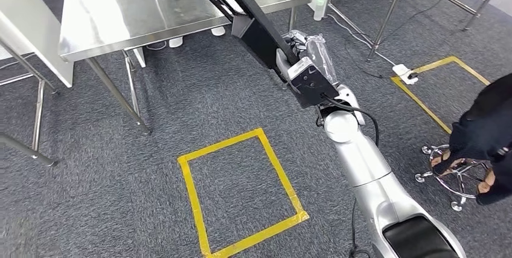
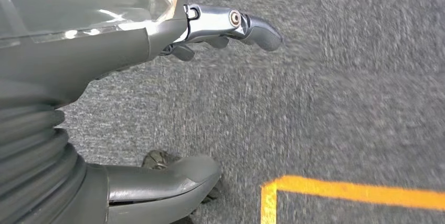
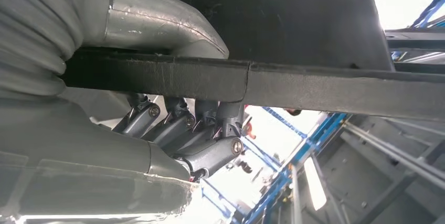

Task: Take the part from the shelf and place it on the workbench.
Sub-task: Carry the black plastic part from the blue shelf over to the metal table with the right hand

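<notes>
Right hand (image 1: 311,58) has its fingers wrapped around the long black part (image 1: 241,13), which I'm carrying out over the carpet with its far end already reaching over the steel bench (image 1: 121,10). Left hand (image 2: 157,103) hangs spread, holding nothing. I'd bring it level, get more of it over the bench (that end sits higher), then lower flat before letting go.

The right robot hand (image 1: 309,58) grips a long black part (image 1: 241,10) beside the workbench (image 1: 121,16).

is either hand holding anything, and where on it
The right hand grips a long black part near its lower end, thumb on one side of its edge, fingers on the other. The left hand holds nothing.
</notes>
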Tool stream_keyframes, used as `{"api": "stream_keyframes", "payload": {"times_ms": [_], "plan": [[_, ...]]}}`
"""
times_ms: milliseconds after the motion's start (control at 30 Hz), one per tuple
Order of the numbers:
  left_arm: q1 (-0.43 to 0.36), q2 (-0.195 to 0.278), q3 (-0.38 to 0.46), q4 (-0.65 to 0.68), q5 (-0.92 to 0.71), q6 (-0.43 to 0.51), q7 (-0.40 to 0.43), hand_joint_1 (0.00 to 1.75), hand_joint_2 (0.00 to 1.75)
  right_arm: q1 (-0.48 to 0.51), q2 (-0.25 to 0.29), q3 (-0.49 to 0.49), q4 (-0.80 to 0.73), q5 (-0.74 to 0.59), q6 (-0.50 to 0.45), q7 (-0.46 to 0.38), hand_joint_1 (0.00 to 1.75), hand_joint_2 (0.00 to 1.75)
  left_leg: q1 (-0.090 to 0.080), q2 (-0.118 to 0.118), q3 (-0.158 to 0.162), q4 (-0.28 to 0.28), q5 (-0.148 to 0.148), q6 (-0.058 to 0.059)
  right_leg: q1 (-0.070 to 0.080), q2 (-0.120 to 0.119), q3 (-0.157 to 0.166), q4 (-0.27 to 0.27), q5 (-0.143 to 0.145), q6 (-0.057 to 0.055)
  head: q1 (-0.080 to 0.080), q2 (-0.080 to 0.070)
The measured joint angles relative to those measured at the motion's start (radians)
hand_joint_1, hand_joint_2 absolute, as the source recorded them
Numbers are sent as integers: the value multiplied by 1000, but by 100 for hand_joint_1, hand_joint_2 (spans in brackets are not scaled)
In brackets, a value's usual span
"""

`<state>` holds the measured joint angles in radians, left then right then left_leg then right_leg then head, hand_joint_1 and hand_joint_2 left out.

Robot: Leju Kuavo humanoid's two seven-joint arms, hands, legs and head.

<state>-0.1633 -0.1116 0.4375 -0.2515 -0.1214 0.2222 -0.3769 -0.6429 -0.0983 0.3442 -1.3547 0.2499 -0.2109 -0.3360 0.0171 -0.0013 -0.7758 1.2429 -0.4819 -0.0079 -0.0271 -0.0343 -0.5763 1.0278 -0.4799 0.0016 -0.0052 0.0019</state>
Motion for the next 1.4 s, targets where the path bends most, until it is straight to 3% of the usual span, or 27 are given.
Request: {"api": "stream_keyframes", "payload": {"times_ms": [67,133,200,300,600,1000,1100,1200,1267,1333,1400], "plan": [[0,2,0,0,2,0,0,0,175,-2,1,0,0,-10,1,-4,175,175,-3,10,73,-140,61,10,3,-9,6,0,-6,7,0,0],[-1,4,0,0,3,0,0,0,175,-4,2,-1,0,-19,2,-7,175,175,-11,16,111,-210,76,20,7,-14,8,-1,-11,14,1,0],[0,3,0,0,4,0,0,0,175,-5,2,-1,0,-22,4,-8,175,175,-16,13,115,-218,75,23,11,-17,9,-6,-13,21,1,0],[1,2,0,0,5,2,0,0,175,-6,-2,-2,0,-25,7,-11,175,175,-21,9,122,-229,81,19,15,-19,17,-15,-13,24,4,0],[2,0,0,2,5,1,-1,0,175,-7,-6,-2,1,-28,11,-14,175,175,-27,4,122,-229,78,30,11,-22,27,-33,-6,36,5,0],[1,2,-7,2,-12,-39,-24,0,175,-23,-6,-2,10,-21,11,-20,175,175,-26,4,123,-228,81,35,11,-22,27,-34,-3,40,5,0],[1,8,-17,2,-16,-43,-28,0,175,-32,-6,-1,15,-21,11,-20,175,175,-29,3,122,-226,73,45,1,-23,29,-39,-2,46,5,0],[1,14,-24,2,-23,-44,-29,0,175,-35,-6,-1,16,-20,11,-20,175,175,-26,-1,130,-242,58,64,-3,-20,37,-22,4,61,6,0],[0,15,-27,2,-26,-45,-30,0,175,-35,-8,-1,17,-20,11,-21,175,175,-22,-7,156,-255,48,77,-5,-2,13,29,-13,62,8,0],[-3,16,-30,2,-27,-46,-30,0,175,-34,-12,-2,17,-21,12,-22,175,175,-20,-11,180,-258,41,84,-5,20,-59,145,-54,52,10,0],[-2,16,-31,3,-27,-47,-30,0,175,-27,-18,-2,18,-21,12,-22,175,175,-19,-18,194,-257,30,82,-5,29,-139,254,-77,52,13,0]]}}
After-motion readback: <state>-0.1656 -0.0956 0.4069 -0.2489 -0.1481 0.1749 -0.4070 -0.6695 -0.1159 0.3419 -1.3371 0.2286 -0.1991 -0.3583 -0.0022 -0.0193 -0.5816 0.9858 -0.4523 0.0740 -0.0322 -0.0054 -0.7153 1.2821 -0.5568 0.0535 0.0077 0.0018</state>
